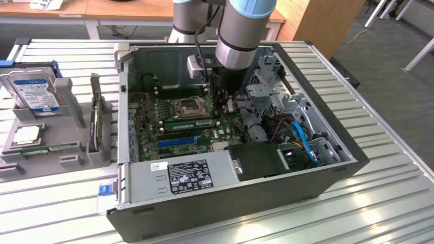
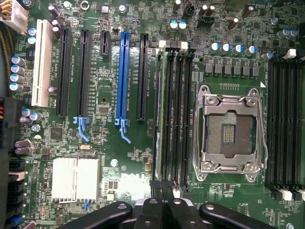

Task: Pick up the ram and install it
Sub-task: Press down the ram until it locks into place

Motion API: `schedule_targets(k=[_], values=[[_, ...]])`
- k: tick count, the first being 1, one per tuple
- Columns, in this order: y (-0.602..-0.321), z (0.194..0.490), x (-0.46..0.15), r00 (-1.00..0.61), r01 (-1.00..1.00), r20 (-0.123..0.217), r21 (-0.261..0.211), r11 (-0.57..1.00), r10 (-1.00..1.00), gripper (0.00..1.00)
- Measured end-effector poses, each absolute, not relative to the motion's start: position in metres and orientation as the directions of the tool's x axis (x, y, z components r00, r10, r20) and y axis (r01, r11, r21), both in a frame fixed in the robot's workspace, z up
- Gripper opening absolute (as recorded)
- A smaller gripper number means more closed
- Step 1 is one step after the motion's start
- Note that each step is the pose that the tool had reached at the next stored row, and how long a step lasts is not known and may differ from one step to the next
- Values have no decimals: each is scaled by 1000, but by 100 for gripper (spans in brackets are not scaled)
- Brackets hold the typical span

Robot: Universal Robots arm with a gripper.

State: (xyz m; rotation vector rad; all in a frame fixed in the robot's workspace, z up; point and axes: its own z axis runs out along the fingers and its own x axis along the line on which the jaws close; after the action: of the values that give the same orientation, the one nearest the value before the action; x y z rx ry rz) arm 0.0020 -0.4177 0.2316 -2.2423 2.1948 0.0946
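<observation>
Green ram (image 2: 158,114) sits slotted; closed tool (image 2: 161,187) partly cut off.

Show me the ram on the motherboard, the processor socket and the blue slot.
ram (image 1: 188,123), exterior view, middle of the green stick.
socket (image 2: 228,130), wrist view, centre of its pin field.
blue slot (image 2: 124,76), wrist view, middle of its length.

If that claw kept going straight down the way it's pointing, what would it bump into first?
Probably the memory slots beside the processor socket: the shut gripper points at their end, where the ram seems seated. Depth unclear.
</observation>
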Motion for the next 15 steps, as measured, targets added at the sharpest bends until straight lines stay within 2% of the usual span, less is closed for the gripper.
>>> schedule_targets(k=[15], values=[[-417,229,2,21,-999,-44,41,-22,-999,10]])
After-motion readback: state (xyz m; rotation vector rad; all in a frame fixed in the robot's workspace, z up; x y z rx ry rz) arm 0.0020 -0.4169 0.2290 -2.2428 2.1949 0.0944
